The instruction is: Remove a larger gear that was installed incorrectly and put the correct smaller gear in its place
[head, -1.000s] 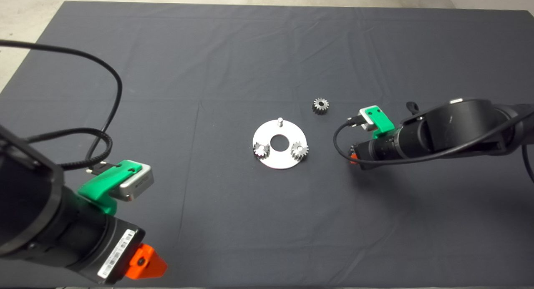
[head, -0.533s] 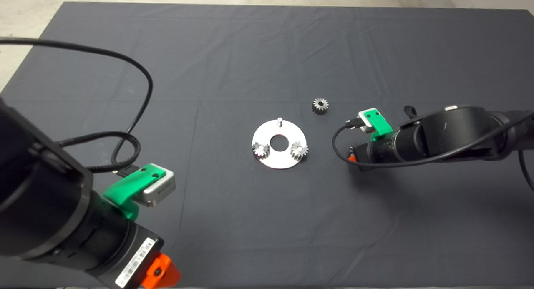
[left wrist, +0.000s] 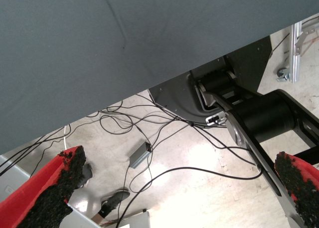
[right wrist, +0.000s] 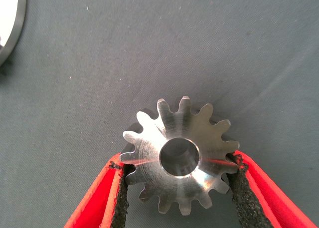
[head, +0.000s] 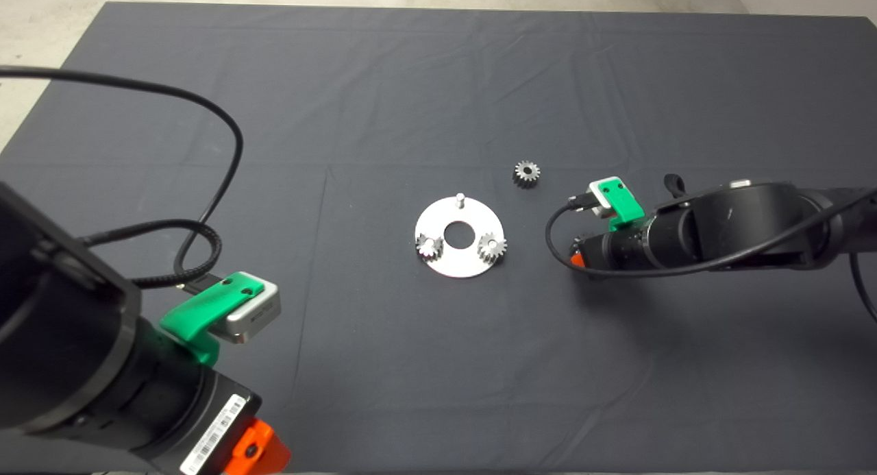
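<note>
Right gripper (right wrist: 179,193) clamps the larger gear (right wrist: 180,158) between its pads, low over the mat (head: 384,84) just right of the plate (head: 459,236). Smaller gear (head: 526,173) lies on the mat beyond the plate. Left gripper (left wrist: 184,188), fingers apart, waits at lower left.

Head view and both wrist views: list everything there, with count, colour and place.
mat: one, dark grey, covering the table
plate: one, silver disc with a centre hole, mid-mat
silvery small gears: two, on the plate's near pegs, second at
bare peg: one, silver, at the plate's far edge
smaller gear: one, dark grey, on the mat beyond the plate, to its right
larger gear: one, silver-grey, between the right end effector's pads
cables: several, black, on the floor beyond the mat
left end effector: green and red, open, at the mat's near left edge
right end effector: green and red, right of the plate, shut on the larger gear
</note>
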You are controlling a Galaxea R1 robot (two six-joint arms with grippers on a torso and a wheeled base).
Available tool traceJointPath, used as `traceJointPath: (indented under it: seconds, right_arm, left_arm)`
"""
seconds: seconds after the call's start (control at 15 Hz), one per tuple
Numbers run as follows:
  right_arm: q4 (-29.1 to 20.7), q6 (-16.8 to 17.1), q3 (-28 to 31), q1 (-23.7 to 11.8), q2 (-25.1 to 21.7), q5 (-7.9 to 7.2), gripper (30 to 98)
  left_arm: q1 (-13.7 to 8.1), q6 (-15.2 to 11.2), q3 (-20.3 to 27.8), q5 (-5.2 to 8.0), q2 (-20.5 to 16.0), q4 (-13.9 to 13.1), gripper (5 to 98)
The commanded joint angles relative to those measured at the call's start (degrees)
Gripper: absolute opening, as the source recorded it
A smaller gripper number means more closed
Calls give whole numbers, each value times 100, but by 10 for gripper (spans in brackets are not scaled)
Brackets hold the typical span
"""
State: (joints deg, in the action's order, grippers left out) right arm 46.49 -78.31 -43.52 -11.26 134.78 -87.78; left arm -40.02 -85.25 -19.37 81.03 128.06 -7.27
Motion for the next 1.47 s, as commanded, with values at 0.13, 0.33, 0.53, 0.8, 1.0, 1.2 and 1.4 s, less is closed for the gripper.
traceJointPath:
  seconds: [0.13, 0.33, 0.53, 0.8, 1.0, 1.2, 1.4]
  right_arm:
    - [553, -44, -6, 1, -26, -248, 461]
    - [562, -44, 3, 1, -62, -257, 462]
    - [571, -44, 39, -17, -131, -257, 470]
    - [571, -44, 12, -17, -113, -248, 495]
    - [571, -53, 56, -34, -149, -257, 530]
    - [535, -53, 171, -274, -131, -266, 576]
    - [510, -123, 232, -728, -96, -266, 629]
  left_arm:
    - [-67, -36, 198, 36, -171, -47, 977]
    - [-59, -62, 234, 18, -217, -49, 977]
    - [-59, -68, 234, 18, -407, -55, 977]
    - [-59, -44, 234, 18, -637, -56, 977]
    - [-59, -36, 234, 18, -646, -47, 977]
    - [-59, -36, 216, 45, -646, -56, 977]
    - [-59, -36, 225, 45, -655, -56, 977]
